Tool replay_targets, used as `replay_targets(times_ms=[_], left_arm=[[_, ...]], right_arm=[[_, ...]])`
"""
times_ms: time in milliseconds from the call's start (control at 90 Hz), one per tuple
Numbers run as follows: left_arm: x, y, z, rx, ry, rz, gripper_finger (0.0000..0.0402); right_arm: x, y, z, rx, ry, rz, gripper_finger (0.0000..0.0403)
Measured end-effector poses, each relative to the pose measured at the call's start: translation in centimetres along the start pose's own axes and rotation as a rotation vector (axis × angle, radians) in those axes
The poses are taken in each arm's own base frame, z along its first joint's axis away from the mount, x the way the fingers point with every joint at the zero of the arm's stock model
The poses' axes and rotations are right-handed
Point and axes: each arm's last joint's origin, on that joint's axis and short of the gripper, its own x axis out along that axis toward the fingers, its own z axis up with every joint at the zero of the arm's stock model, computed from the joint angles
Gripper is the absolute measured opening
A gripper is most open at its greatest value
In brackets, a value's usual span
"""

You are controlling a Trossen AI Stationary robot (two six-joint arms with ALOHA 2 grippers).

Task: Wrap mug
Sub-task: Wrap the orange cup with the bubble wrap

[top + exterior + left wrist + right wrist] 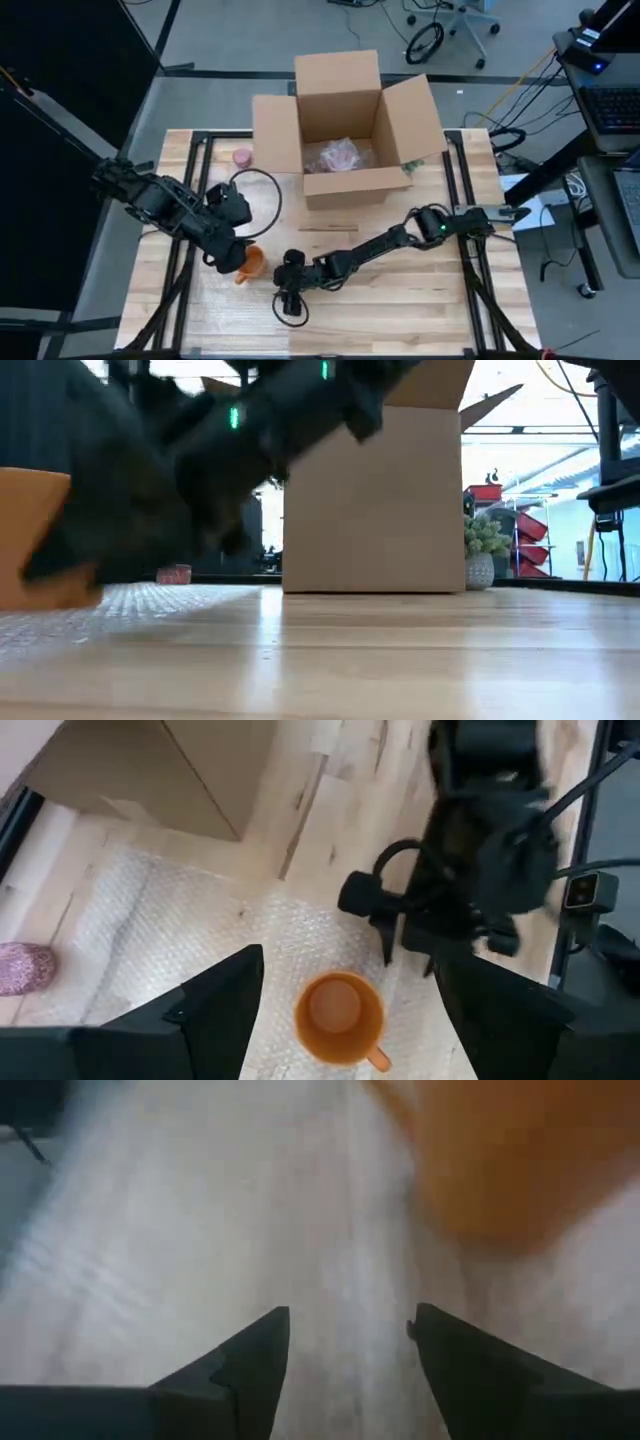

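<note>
While the orange mug [251,264] stands upright on the sheet of bubble wrap [215,305] at the front-left part of the bench [440,310], its mouth faces up and its handle [378,1060] sticks out to one side, as the left wrist view shows. In the low view the mug [35,535] fills the left edge, resting on the wrap [120,605].

The left gripper [228,258] hangs just beside and above the mug, its fingers [215,1005] spread apart with the mug seen between them and nothing held. The right gripper [289,298] sits low over the wrap just to the mug's right, near the bench's front edge; its fingers [250,1365] are released, apart, with only wrap between them and the mug [500,1160] blurred beyond.

The wrap reaches close to the bench's front and left edges. To the right of the right arm, the bare wood runs open to the right edge. Behind the mug stands an open cardboard box [345,130] with flaps spread, some wrapped stuff [337,156] inside. A small pink object [242,157] lies by the box's left side, and a small potted plant [482,550] at its right.
</note>
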Motion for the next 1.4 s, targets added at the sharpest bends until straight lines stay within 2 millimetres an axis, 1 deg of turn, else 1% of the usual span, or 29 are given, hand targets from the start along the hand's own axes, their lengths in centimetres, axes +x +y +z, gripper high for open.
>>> replay_targets(times_ms=[67, 167, 256, 378, 578, 733, 856, 967, 1056, 1111, 1200, 1256, 1400], left_arm=[[0.0, 0.0, 0.0, -0.002, 0.005, -0.006, 0.0281], [-0.1, -0.2, -0.1, -0.016, 0.010, -0.015, 0.0281], [-0.1, -0.2, -0.2, -0.023, 0.011, -0.018, 0.0281], [-0.1, -0.2, -0.2, -0.093, 0.014, -0.022, 0.0281], [-0.1, -0.3, -0.1, -0.136, 0.015, -0.030, 0.0281], [-0.1, -0.3, -0.1, -0.157, 0.010, -0.036, 0.0281], [-0.1, -0.4, 0.0, -0.160, 0.005, -0.041, 0.0281], [-0.1, -0.4, 0.0, -0.160, 0.005, -0.041, 0.0281], [-0.1, -0.4, 0.0, -0.160, 0.005, -0.041, 0.0281], [-0.1, -0.4, 0.0, -0.158, 0.005, -0.041, 0.0281], [-0.1, -0.4, -0.1, -0.155, 0.006, -0.042, 0.0281], [-0.1, -0.5, -0.1, -0.150, 0.007, -0.045, 0.0281], [-0.2, -0.6, -0.2, -0.143, 0.008, -0.049, 0.0281]], right_arm=[[0.0, 0.0, -0.4, 0.026, 0.038, -0.010, 0.0201], [-0.5, 0.3, -0.9, 0.010, 0.119, -0.017, 0.0201], [-1.4, 1.0, -1.4, -0.036, 0.195, -0.025, 0.0201], [-3.1, 2.3, -2.0, -0.127, 0.289, -0.022, 0.0201], [-4.8, 3.3, -3.2, -0.187, 0.444, -0.041, 0.0201], [-5.6, 4.2, -4.3, -0.218, 0.523, -0.058, 0.0201], [-5.8, 4.8, -4.9, -0.214, 0.542, -0.068, 0.0201], [-6.5, 5.0, -4.3, -0.202, 0.524, -0.062, 0.0201], [-7.8, 4.5, -3.6, -0.202, 0.555, -0.075, 0.0201], [-9.1, 4.4, -2.9, -0.212, 0.568, -0.082, 0.0201], [-11.8, 4.6, -1.0, -0.220, 0.529, -0.076, 0.0201], [-13.3, 4.9, -0.2, -0.221, 0.509, -0.069, 0.0201], [-16.7, 6.2, 0.6, -0.236, 0.496, -0.048, 0.0201]])
